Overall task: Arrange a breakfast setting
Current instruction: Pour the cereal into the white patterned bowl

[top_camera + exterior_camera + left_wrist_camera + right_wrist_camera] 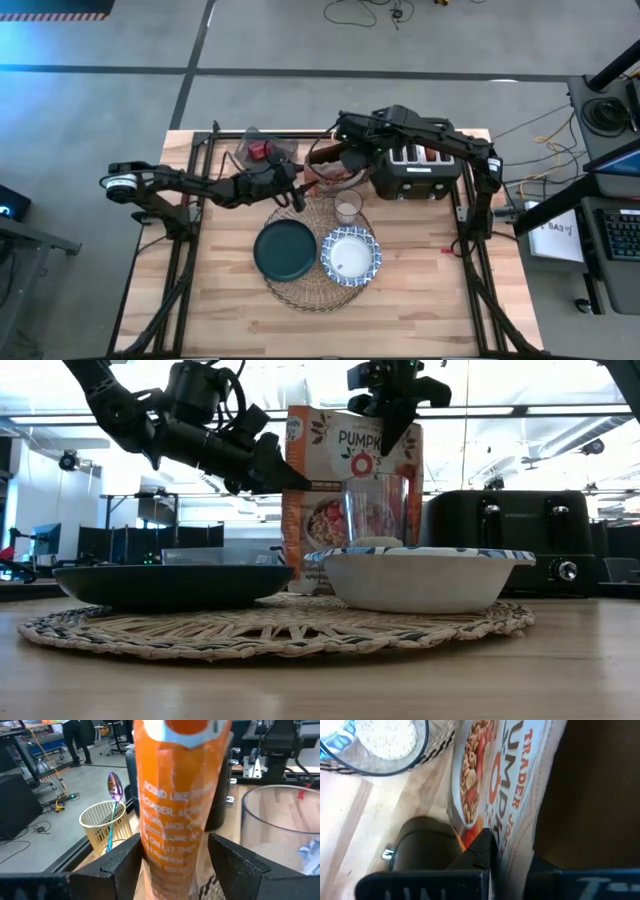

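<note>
- Round woven placemat (312, 262) lying on the wooden table (420, 310), in front of the black toaster (418, 170).
- Dark teal plate (285, 250) resting on the mat's left part; blue-and-white bowl (351, 254) just beside it on the right, its edge reaching past the mat's rim.
- Small clear glass (348, 208) standing upright at the mat's back edge, behind the bowl.
- Orange cereal box (352, 490) upright behind the glass, between both arms.
- Left gripper (172, 857) raised above the table at the box's left side, fingers (112, 865) half open with the box's narrow edge between them; contact not clear.
- Right gripper (392, 422) at the box's top, pointing down, fingers closed onto its upper edge.
- Green-handled spoon (113, 807) standing in a small straw basket (105, 827) beyond the box, well apart from the mat.
</note>
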### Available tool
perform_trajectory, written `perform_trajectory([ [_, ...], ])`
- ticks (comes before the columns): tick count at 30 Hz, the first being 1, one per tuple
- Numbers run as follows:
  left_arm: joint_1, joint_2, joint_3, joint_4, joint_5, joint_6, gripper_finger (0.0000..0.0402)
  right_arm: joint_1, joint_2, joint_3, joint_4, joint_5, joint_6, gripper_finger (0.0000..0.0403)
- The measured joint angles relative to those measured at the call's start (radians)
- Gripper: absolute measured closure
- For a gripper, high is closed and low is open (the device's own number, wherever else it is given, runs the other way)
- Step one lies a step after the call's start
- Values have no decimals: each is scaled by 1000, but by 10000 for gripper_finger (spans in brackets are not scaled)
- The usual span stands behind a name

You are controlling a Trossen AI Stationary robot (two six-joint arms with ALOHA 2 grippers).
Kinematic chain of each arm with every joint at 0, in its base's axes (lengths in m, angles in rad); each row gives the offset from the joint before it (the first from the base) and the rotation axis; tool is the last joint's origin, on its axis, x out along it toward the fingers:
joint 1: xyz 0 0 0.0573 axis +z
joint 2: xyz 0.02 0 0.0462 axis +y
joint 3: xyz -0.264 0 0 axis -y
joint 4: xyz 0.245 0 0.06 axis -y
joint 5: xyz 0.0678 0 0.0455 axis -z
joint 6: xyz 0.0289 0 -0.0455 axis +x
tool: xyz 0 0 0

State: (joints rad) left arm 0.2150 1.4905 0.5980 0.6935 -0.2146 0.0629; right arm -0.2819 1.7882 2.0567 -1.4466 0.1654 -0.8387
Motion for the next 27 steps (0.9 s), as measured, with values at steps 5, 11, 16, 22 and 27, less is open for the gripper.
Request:
perform_trajectory([
  [5,4,95,24,14,6,-20,216,10,0,0,24,-12,0,394],
  [11,4,234,106,22,3,-49,285,22,0,0,24,-12,17,394],
  [16,5,271,143,17,1,-51,373,22,0,0,22,-8,66,394],
  [22,11,234,127,-12,1,-65,398,22,0,0,24,-8,131,394],
  [27,28,147,112,-108,5,-65,401,22,-5,26,14,23,185,394],
])
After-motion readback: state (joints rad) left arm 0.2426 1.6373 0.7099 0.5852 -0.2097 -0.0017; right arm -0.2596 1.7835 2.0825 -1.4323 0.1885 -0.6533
